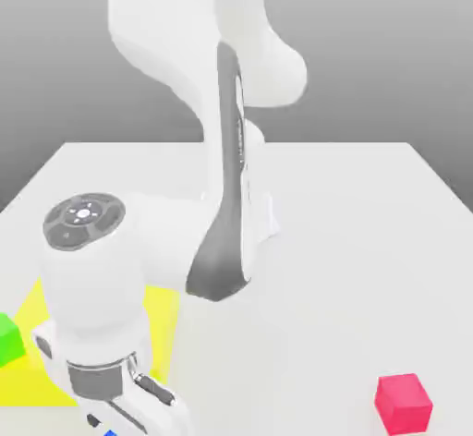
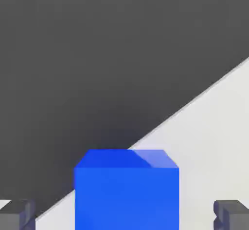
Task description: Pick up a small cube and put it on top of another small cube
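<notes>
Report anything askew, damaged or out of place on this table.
Nothing stands out. The blue cube sits flat on the table between the open gripper's fingertips; the green cube, crimson cube and yellow block lie flat and intact.

White arm (image 1: pixel 226 162) bent low, fingers (image 2: pixel 17 214) spread wide apart, pointing down

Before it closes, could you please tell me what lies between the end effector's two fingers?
In the hand view, the blue cube sits between the end effector's two fingers, with a bare gap on either side.
</notes>
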Robot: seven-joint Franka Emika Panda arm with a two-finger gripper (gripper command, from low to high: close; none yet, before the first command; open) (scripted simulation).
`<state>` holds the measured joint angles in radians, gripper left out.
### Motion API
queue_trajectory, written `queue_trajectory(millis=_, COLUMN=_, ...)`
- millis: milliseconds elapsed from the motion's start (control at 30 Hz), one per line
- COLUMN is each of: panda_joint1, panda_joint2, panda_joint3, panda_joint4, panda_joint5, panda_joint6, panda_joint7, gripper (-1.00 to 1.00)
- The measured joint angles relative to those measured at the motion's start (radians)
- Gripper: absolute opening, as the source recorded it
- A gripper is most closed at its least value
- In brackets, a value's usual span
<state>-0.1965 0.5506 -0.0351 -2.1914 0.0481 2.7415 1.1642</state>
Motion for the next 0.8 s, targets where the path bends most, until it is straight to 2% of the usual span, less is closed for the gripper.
queue_trajectory(millis=167, panda_joint1=-0.001, panda_joint2=0.010, panda_joint3=0.001, panda_joint4=0.002, panda_joint5=0.001, panda_joint6=0.009, panda_joint7=0.000, gripper=-1.00)
queue_trajectory(millis=333, panda_joint1=0.009, panda_joint2=-0.125, panda_joint3=-0.011, panda_joint4=-0.029, panda_joint5=-0.007, panda_joint6=-0.096, panda_joint7=0.006, gripper=-1.00)
queue_trajectory(millis=567, panda_joint1=-0.020, panda_joint2=-0.377, panda_joint3=-0.088, panda_joint4=-0.197, panda_joint5=-0.008, panda_joint6=-0.180, panda_joint7=0.135, gripper=-1.00)
queue_trajectory(millis=800, panda_joint1=-0.104, panda_joint2=-0.633, panda_joint3=-0.138, panda_joint4=-0.379, panda_joint5=-0.068, panda_joint6=-0.251, panda_joint7=0.323, gripper=-1.00)
